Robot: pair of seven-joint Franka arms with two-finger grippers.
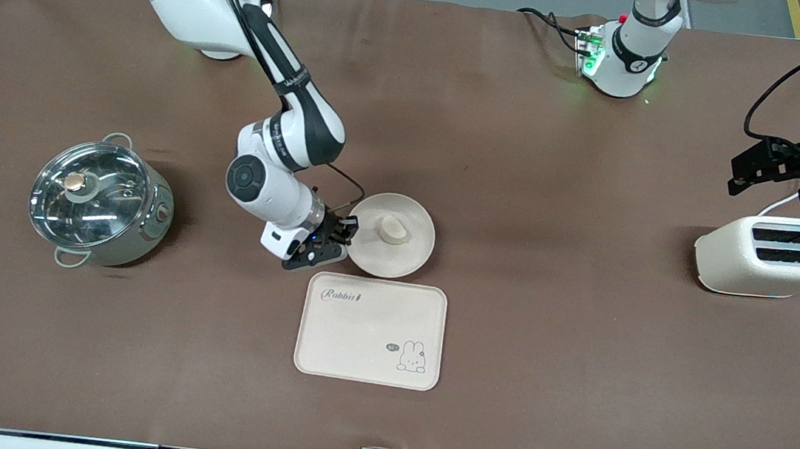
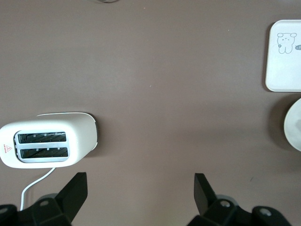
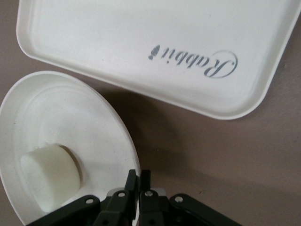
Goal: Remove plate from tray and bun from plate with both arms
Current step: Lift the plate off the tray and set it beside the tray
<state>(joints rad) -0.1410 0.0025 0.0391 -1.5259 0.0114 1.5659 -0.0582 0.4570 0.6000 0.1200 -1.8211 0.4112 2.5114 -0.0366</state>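
Brown worktop [image 1: 526, 156]; right hand [image 3: 138, 178] pinches the plate [image 1: 397, 254] rim, bun [image 1: 393, 229] aboard; left hand [image 2: 141, 188] waits wide open, holding nothing, over the toaster [image 1: 772, 256].

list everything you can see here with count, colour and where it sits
plate: 1, cream-white, mid-table, just farther from the front camera than the tray
bun: 1, pale cream, on the plate
tray: 1, cream with a rabbit drawing, nearer the front camera than the plate
pot: 1, silver with a glass lid, toward the right arm's end of the table
toaster: 1, cream, toward the left arm's end
table: 1, brown
right claw: 1, black, shut on the plate's rim
left claw: 1, black, open, over the table by the toaster, waiting
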